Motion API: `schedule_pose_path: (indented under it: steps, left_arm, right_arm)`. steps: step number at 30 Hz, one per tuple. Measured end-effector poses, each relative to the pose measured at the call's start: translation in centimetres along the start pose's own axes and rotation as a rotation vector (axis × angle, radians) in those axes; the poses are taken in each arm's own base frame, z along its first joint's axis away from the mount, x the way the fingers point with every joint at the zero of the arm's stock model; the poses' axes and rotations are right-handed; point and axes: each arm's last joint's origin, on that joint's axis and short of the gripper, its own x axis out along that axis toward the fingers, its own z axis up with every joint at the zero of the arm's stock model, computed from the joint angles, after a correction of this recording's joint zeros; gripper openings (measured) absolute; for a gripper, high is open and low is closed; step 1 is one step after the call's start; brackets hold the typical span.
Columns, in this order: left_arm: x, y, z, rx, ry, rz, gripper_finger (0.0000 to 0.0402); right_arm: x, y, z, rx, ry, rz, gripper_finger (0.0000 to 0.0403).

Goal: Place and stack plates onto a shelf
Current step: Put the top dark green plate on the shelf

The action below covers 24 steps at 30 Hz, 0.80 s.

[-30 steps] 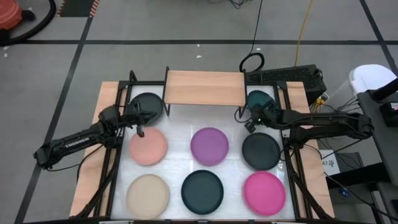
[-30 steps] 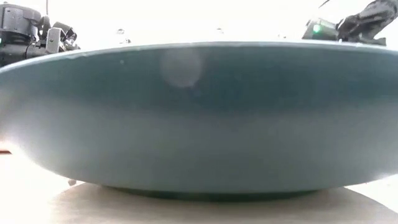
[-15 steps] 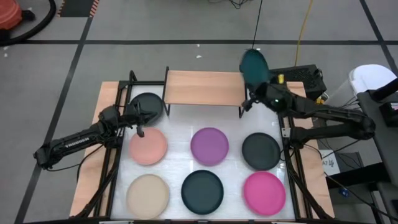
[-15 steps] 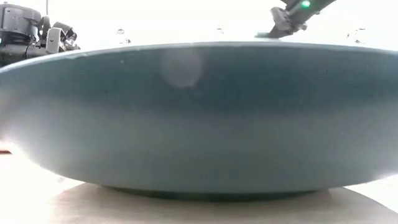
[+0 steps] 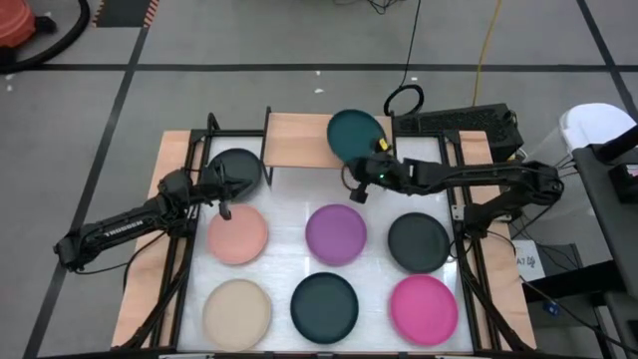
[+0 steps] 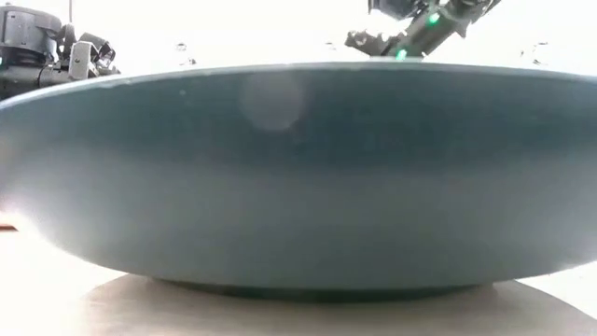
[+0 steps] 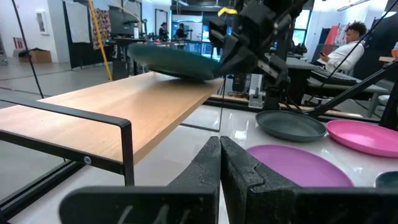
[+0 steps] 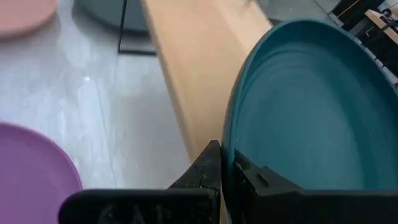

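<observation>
Placement step underway: right gripper (image 5: 365, 172) is clamped on rim of teal plate (image 5: 357, 135), holding it tilted over right half of shelf (image 5: 299, 140), at table's 12 o'clock. Next move, I'd judge: level plate, lower flat onto board, then release. Left gripper (image 5: 225, 195) waits w/ fingers together at 9 o'clock by black plate (image 5: 239, 165).

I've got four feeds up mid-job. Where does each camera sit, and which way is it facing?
High: overhead, looking down on shelf, both arms.
Low: tabletop level, blocked by a dark teal plate; arms above.
Left wrist: behind the left gripper, facing the shelf.
Right wrist: behind the right gripper, clamped on the carried teal plate.
Shared: both wrists show the purple plate.
</observation>
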Motion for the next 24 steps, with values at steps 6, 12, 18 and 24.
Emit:
schedule_pose_path:
  steps: [6,12,18,24]
  left_arm:
    - [0.00,0.00,0.00,0.000,0.000,-0.001,0.0004]
    - [0.00,0.00,0.01,0.000,0.000,0.000,0.0004]
    - [0.00,0.00,0.01,0.000,0.000,0.000,0.0004]
    - [0.00,0.00,0.00,0.000,0.000,0.000,0.0004]
  right_arm:
    - [0.69,0.38,-0.37,0.013,0.031,0.005,0.0000]
    - [0.17,0.18,-0.38,0.028,0.029,0.010,0.0013]
    - [-0.09,0.06,-0.30,0.070,0.022,0.012,0.0022]
    - [-0.09,0.05,-0.29,0.087,0.020,0.011,0.0022]
